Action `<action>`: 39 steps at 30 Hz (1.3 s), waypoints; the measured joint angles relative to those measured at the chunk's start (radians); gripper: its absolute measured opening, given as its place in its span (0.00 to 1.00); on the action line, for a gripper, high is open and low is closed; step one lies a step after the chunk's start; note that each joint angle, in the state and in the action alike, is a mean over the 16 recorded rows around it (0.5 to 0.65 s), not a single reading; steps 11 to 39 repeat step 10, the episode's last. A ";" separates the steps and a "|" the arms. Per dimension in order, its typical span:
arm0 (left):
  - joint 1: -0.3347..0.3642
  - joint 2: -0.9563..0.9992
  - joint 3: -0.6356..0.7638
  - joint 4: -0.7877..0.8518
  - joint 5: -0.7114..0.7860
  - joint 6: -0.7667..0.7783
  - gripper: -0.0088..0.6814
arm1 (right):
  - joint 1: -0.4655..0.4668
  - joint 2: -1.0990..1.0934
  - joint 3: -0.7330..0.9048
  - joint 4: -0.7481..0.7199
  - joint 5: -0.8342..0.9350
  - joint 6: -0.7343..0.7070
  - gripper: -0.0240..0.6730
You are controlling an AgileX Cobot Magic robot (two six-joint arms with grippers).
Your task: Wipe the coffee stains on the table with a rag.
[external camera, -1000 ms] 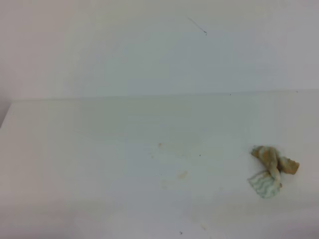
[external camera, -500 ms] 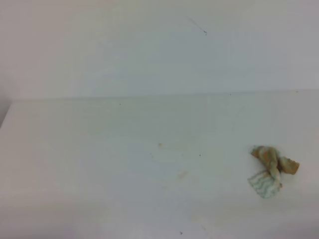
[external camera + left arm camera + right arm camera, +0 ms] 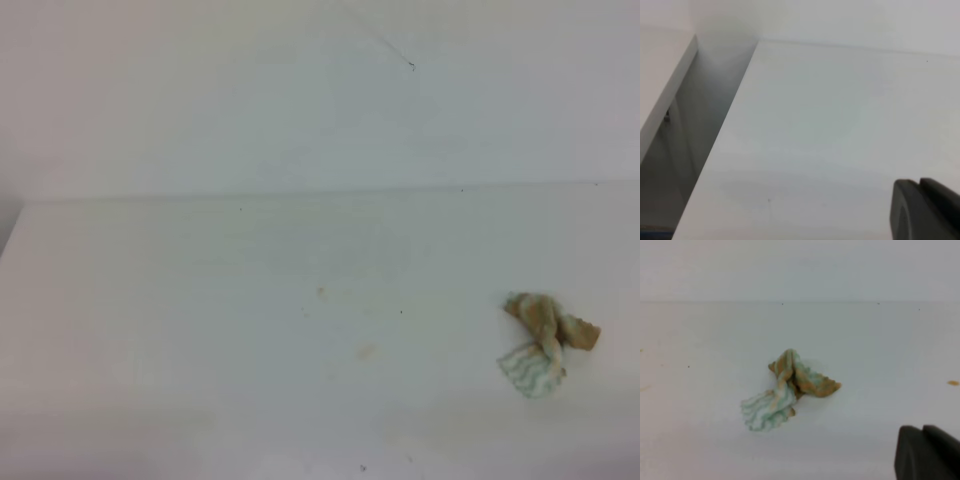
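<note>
Rag lies bunched on the desk, right side of the high view, nearer the front than the back edge. Tan-brown blotched part sits up and to the right; white part w/ pale green wavy stripes fans out low-left. Right wrist view shows the same rag mid-frame, nothing touching it.

Coffee stains: only faint remnants show, a pale orange-brown smudge near desk centre and a tiny yellowish speck above-left of it. Both well apart from the rag. Another small orange spot at far right of the right wrist view.

Vs the earlier frames: rag in the same spot, same shape; smudge and speck unchanged. No arm in the high view then or now.

Right tool: dark tips at lower-right corner of its own view, pressed together, clenched on nothing, near the rag but apart from it. Left tool: dark tips at lower-right of the left wrist view, above bare desk; can't tell if clenched or released.

Desk: plain white, smooth, straight far edge, a few tiny dark specks. Behind it a white wall w/ a thin dark scratch. Left wrist view shows the desk's left edge w/ a shadowed gap beside it.
</note>
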 joint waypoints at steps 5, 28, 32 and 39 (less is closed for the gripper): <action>0.000 0.000 0.000 0.000 0.000 0.000 0.01 | 0.000 0.000 0.000 0.000 0.000 0.000 0.04; 0.000 0.000 0.000 0.000 0.000 0.000 0.01 | 0.000 0.000 0.000 0.000 0.000 0.000 0.04; 0.000 0.000 0.000 0.000 0.000 0.000 0.01 | 0.000 0.000 0.000 0.000 0.000 0.000 0.04; 0.000 0.000 0.000 0.000 0.000 0.000 0.01 | 0.000 0.000 0.000 0.000 0.000 0.000 0.04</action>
